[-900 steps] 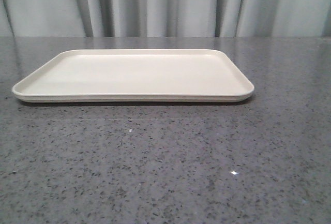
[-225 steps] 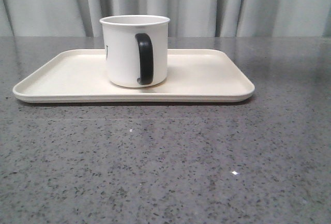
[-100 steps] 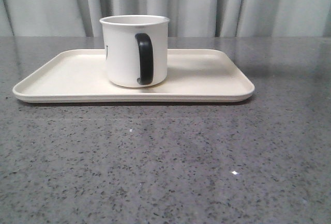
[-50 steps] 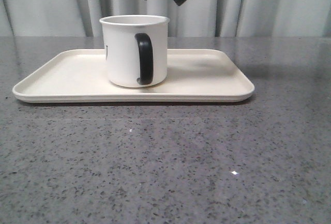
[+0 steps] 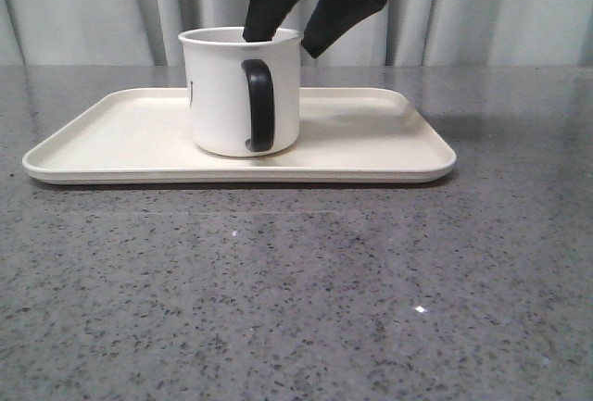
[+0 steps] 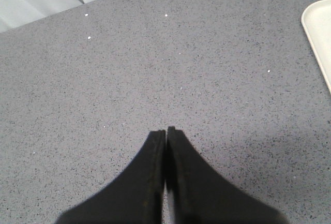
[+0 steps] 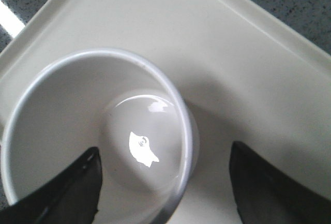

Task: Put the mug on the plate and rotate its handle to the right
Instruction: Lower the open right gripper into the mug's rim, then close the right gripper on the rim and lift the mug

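The white mug (image 5: 220,95) stands upright on the cream plate (image 5: 371,137), at its middle. Its black handle (image 5: 258,105) faces the camera. A sliver of black print shows at its left edge. My right gripper (image 5: 282,42) hangs open over the mug's right rim, one finger dipping inside the rim and the other outside to the right. In the right wrist view the mug (image 7: 57,115) is empty, and the gripper (image 7: 164,150) straddles its wall without touching it; the handle is hidden there. My left gripper (image 6: 166,130) is shut on nothing above bare table.
The grey speckled table (image 5: 296,290) spreads out in front of the plate. A pale curtain (image 5: 500,12) closes off the back. In the left wrist view only a corner of the plate (image 6: 318,30) shows at the picture's edge.
The plate was bare 9 s ago; the mug now stands on it. Over the last second my right gripper came down from above until one finger entered the mug's rim.
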You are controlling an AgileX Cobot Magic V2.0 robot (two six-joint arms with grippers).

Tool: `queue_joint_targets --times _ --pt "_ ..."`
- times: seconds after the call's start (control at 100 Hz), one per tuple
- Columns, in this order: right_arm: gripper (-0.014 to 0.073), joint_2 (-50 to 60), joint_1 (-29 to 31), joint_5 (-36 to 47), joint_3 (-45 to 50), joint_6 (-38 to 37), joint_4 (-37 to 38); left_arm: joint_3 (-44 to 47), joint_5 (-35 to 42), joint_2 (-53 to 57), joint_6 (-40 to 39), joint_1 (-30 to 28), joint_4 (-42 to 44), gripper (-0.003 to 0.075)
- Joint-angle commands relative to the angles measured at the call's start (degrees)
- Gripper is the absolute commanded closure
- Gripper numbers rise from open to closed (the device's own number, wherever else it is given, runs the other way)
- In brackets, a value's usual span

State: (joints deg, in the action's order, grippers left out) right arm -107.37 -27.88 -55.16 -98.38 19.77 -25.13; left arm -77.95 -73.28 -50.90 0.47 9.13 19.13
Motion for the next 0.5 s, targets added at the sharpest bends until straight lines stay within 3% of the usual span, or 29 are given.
queue_joint_targets --times 0.0,0.31,0.49 --pt "0.0076 2.3 -0.1 1.8 -1.7 0.3 -1.9 -1.2 2.8 0.3 -0.5 -0.1 1.2 0.0740" --pt "0.0085 0.8 -0.1 1.7 -1.7 0.3 -2.1 -1.2 2.8 0.3 -0.5 -0.1 1.2 0.0740" --pt "0.0251 0.8 -0.1 1.6 -1.7 0.3 -2.3 -1.2 2.8 0.3 -0.5 -0.1 1.2 0.0740"
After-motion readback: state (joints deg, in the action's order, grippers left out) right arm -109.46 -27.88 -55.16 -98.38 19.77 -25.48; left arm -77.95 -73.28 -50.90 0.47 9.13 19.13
